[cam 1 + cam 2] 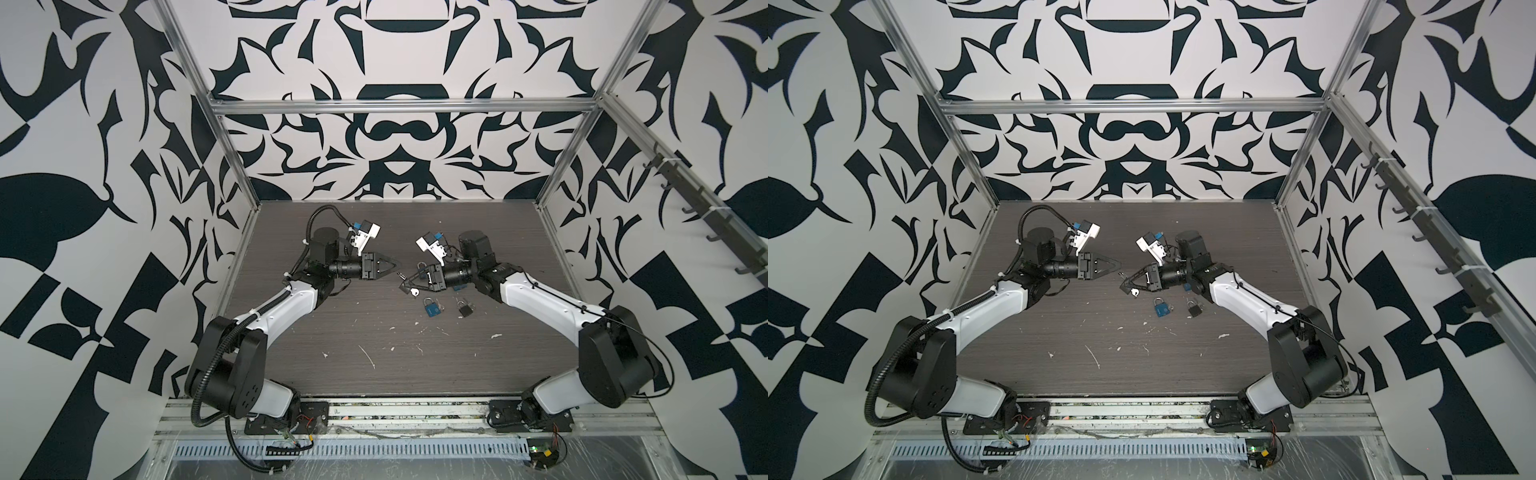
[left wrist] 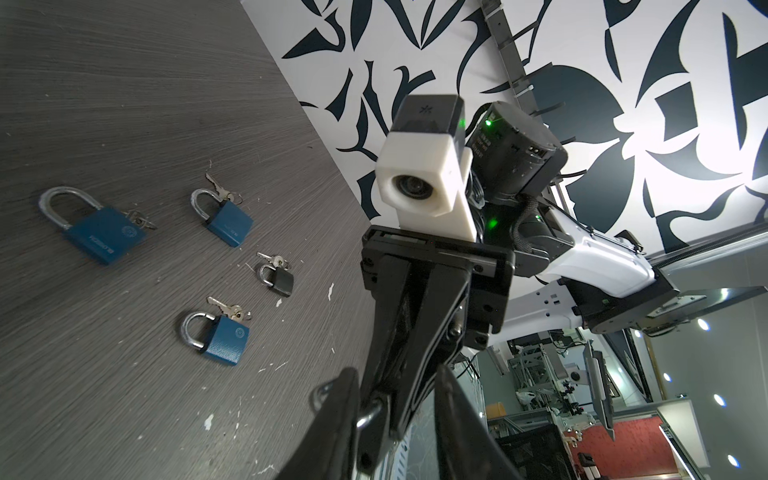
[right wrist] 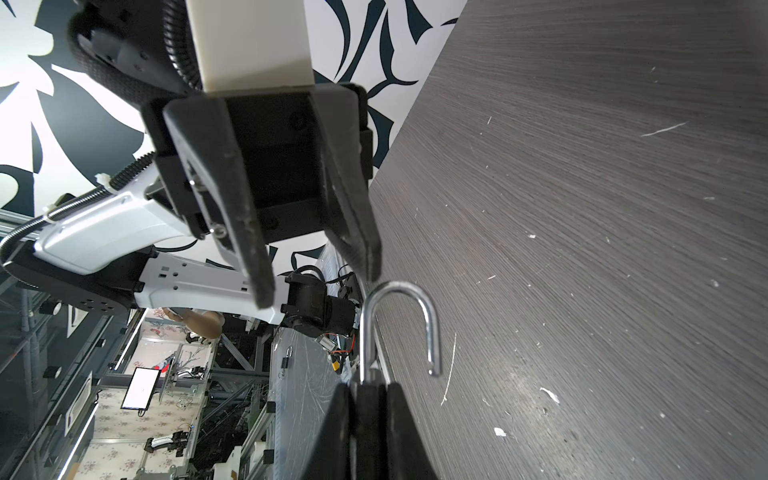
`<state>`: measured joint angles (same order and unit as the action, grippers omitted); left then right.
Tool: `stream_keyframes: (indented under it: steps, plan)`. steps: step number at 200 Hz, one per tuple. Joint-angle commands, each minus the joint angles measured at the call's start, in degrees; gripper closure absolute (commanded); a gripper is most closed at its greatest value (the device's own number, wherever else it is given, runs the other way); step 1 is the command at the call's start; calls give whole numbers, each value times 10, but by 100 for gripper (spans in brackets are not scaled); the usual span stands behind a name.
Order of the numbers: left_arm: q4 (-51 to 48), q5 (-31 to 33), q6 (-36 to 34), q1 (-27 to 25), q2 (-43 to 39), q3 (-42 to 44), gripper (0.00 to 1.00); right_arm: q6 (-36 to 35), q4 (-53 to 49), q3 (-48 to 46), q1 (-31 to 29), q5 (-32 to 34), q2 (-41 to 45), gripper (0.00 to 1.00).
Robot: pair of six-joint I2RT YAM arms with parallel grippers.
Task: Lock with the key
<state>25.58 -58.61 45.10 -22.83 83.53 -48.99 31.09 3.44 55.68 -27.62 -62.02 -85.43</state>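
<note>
— Where's the padlock [image 3: 366, 340]?
— Clamped in my right end effector [image 3: 365, 390], held above the middle of the tabletop [image 3: 582, 208], with its shackle [image 3: 433, 340] open. My left end effector [image 3: 318, 280] has its fingers apart, just beside the shackle's bend.
— Which step?
— Closing it, I'd judge. Next I must line up the free end and press it home, then turn the key, which hangs from the padlock's body.
</note>
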Motion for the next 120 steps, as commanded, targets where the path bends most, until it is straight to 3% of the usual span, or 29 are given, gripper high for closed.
stream_keyframes:
  steps: [1,54,120]
  plan:
    - [48,-13,21,0,17,10,66,12,40,25,1,-23,35,100]
    - [116,-32,64,-1,36,19,66,29,55,16,15,-4,48,100]
    - [127,-32,73,-1,23,30,66,60,92,8,28,-11,36,100]
